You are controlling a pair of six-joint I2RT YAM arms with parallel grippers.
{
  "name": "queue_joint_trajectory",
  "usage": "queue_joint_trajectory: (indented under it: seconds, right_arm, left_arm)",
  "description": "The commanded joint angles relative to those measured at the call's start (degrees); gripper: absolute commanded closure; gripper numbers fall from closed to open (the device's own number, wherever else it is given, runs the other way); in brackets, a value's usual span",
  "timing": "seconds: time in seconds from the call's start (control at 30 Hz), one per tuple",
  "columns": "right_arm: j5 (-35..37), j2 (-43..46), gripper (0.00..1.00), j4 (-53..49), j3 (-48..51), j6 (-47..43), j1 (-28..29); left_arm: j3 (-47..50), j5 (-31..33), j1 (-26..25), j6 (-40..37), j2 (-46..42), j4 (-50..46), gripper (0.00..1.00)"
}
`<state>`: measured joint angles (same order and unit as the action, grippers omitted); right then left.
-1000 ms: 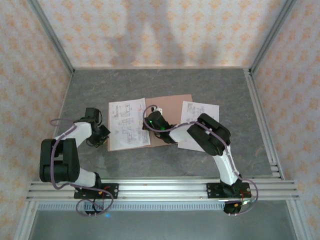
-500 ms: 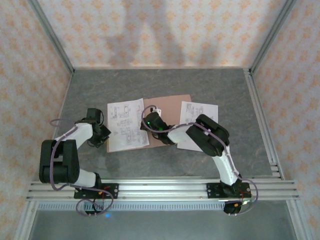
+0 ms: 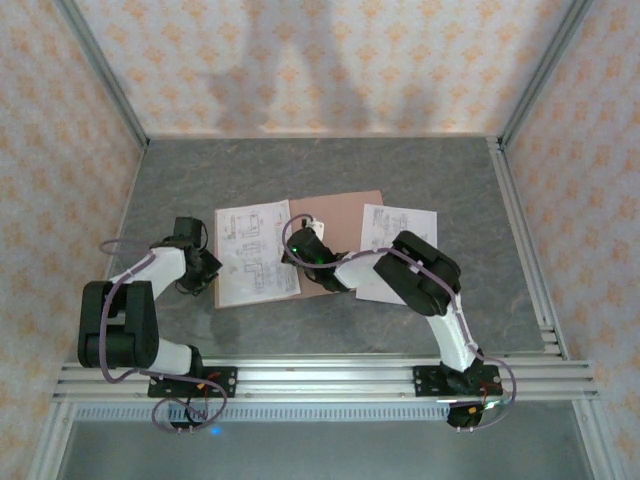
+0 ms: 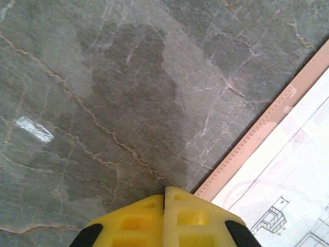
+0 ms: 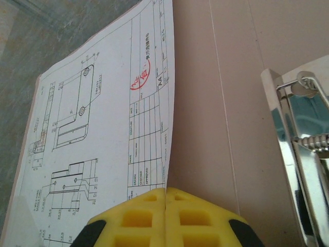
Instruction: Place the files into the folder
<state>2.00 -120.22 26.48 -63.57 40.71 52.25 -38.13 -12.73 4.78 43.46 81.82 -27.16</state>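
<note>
The left gripper [image 3: 207, 268] is sitting low near the worktop's [image 3: 330, 165] left side. Its yellow fingers [image 4: 133, 226] are pressing together with nothing between them. In the wrist view the tips are pointing at bare grey stone just beside the folder's [image 3: 345, 205] left edge.

The right gripper [image 3: 297, 245] is reaching in over the middle of the worktop, its fingers [image 5: 200, 221] also together. The tips are meeting the right edge of a sheet [image 3: 255, 250]; from the wrist view it is hard to tell whether that edge is being pinched or only touched. This sheet, printed with line drawings and a table, is lying on the folder's left half and covering it almost to the edge.

The folder itself is lying flat, apparently open, near the worktop's centre. A metal clip [image 5: 298, 134] is sitting on its bare card just right of the right gripper. A second sheet [image 3: 395, 250] is lying further right, overlapping the folder's right edge and spilling onto the worktop.
</note>
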Motion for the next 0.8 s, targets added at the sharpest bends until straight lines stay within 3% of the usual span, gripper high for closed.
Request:
queue_joint_trajectory:
  seconds: [0.0,0.43,0.63,0.77]
  right_arm:
    - [1.69,1.48,1.00,-3.83,-0.17,0.70,0.61]
    - [4.42,2.74,1.00,-8.64,-2.28,3.89,1.80]
    - [7.28,5.82,0.75,-14.63,-3.83,3.90,2.07]
    - [7.92,6.89,0.64,-18.01,-4.80,3.64,2.01]
  left_arm:
    - [3.15,-3.57,-2.23,0.78,3.17,3.18,1.00]
    - [3.55,-4.06,-3.14,2.30,3.51,4.67,1.00]
    - [3.07,-3.27,-3.03,1.78,2.49,3.30,1.00]
    - [2.97,-3.19,-3.11,1.88,2.38,3.08,1.00]
